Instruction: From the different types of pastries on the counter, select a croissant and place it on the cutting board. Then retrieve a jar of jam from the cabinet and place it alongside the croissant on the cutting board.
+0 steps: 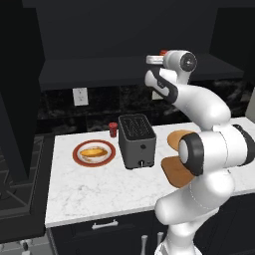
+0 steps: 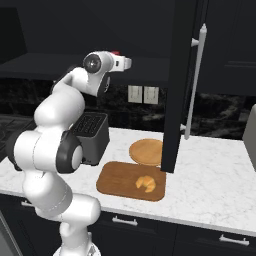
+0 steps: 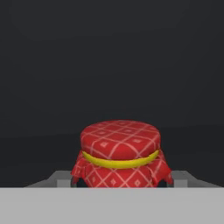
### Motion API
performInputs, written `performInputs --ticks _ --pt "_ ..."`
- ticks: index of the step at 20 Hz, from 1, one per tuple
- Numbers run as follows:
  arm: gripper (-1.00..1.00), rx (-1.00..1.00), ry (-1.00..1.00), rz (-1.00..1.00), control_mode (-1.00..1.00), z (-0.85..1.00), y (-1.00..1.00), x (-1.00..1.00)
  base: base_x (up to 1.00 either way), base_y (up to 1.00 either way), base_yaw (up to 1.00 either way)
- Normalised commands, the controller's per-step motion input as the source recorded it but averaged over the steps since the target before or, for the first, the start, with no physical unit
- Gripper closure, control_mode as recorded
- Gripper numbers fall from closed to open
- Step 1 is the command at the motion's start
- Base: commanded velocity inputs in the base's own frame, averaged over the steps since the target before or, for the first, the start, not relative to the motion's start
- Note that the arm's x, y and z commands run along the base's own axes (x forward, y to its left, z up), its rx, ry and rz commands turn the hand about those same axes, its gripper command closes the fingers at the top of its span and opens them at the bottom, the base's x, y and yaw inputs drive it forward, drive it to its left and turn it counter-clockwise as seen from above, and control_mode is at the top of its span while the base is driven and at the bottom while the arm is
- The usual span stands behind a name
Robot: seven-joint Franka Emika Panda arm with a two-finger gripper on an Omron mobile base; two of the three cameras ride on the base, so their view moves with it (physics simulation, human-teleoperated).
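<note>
Nearest the base, the cutting board [image 2: 131, 182] is lying on the worktop [image 2: 215, 175] with the croissant [image 2: 145, 183] resting at about 3 o'clock from the board's middle, so the pastry half of the job looks done. A round tan plate [image 2: 146, 151] is sitting just behind the board, at 12 o'clock from it. The toaster [image 1: 136, 140] is standing further along the worktop, with a rimmed plate [image 1: 92, 153] carrying the longer yellow pastry [image 1: 92, 152] at its 9 o'clock and a red cup [image 1: 113, 129] just behind.

Farthest away, up on the cabinet shelf [image 1: 99, 69], the jar of jam [image 3: 120, 153] is standing upright, and the arm is reaching up to it. The jar is likely a small, rigid, fairly light thing, probably glass, so smooth and breakable if dropped. Its cloth cover is flaring out below the yellow band and would give under pressure, so the firm body beneath the cloth is the better place to squeeze, square across the middle.

The tool [image 3: 120, 180] is sitting low around the jar, one finger at 9 o'clock and one at 3 o'clock of it, their tips hidden behind the flared cloth. The jaws are standing about a jar's width apart, but whether they are already pressing on it or just bracketing it I cannot tell.
</note>
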Motion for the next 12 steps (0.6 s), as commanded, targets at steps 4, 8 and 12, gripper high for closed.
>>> performInputs --ticks 4,8,12 --pt "1.0 0.01 0.0 0.0 -1.0 -0.08 0.0 0.04 0.0 0.0 0.0" --pt "1.0 0.0 0.0 0.0 -1.0 0.0 0.0 0.0 0.0 0.0 0.0" --pt "1.0 0.0 0.01 0.0 -1.0 -0.02 0.01 -0.04 0.0 0.0 0.0"
